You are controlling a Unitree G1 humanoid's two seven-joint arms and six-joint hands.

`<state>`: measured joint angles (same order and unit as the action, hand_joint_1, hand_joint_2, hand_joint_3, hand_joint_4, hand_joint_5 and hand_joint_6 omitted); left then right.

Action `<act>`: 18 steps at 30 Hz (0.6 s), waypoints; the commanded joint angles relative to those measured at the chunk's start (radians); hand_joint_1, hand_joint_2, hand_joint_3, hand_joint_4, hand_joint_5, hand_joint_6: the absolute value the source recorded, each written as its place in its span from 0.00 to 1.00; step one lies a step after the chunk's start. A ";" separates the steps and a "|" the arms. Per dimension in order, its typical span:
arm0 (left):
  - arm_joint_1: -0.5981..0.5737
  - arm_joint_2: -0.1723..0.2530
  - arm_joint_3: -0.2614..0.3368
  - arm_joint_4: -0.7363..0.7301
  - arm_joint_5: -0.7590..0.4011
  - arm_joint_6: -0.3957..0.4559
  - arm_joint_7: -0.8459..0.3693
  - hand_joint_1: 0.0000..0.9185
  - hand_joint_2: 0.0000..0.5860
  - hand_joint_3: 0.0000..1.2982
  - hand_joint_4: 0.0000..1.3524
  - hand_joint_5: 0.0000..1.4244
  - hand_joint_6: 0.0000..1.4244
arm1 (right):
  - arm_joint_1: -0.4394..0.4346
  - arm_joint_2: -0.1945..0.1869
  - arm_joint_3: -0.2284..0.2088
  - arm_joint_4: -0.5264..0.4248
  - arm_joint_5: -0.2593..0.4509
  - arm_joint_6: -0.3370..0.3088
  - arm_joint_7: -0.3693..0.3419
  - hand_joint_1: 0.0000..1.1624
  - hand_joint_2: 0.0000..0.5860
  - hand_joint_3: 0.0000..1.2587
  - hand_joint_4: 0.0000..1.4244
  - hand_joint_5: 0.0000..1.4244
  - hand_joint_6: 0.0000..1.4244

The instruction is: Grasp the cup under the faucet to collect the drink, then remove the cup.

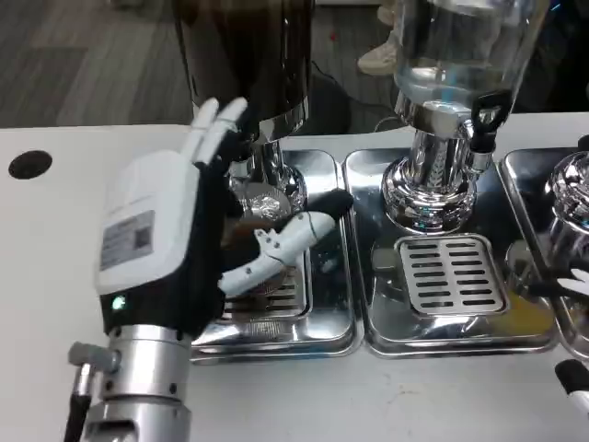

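A clear cup with a shiny rim stands on the left drip tray, under the faucet of the dark drink dispenser. My left hand reaches in from the left, its white back towards the camera and hiding much of the cup. Its fingers point straight up and apart beside the faucet, and the thumb stretches across the front of the cup. I cannot tell whether the palm touches the cup. A few fingertips of my right hand show at the right edge.
A clear dispenser on a chrome base stands over the middle drip tray with its slotted grate. A third chrome base and tray sit at the far right. A black hole marks the white table at the left.
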<state>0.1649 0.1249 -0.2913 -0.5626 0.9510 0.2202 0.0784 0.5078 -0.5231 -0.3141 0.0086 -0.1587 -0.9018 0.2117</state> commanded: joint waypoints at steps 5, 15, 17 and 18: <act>0.077 0.017 0.043 -0.040 -0.013 -0.079 0.059 0.03 0.07 0.14 0.04 0.25 0.55 | -0.005 -0.007 0.017 -0.006 0.046 -0.008 0.018 0.40 0.63 0.21 0.12 0.05 0.00; 0.207 0.071 0.068 -0.157 0.159 -0.065 -0.048 0.00 0.05 0.17 0.10 0.21 0.43 | -0.013 -0.004 0.048 -0.011 0.137 0.052 0.061 0.41 0.56 0.20 0.12 0.07 0.00; 0.244 0.082 0.078 -0.185 0.190 -0.067 -0.076 0.00 0.05 0.17 0.10 0.21 0.42 | -0.022 -0.005 0.062 -0.013 0.177 0.088 0.081 0.42 0.51 0.20 0.12 0.08 0.00; 0.267 0.086 0.085 -0.199 0.201 -0.070 -0.089 0.00 0.05 0.17 0.10 0.21 0.42 | -0.028 -0.007 0.068 -0.015 0.197 0.108 0.093 0.43 0.49 0.20 0.12 0.08 0.00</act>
<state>0.3843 0.1947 -0.2216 -0.7235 1.1162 0.1539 0.0252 0.4929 -0.5234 -0.2581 0.0007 -0.0122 -0.8373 0.2795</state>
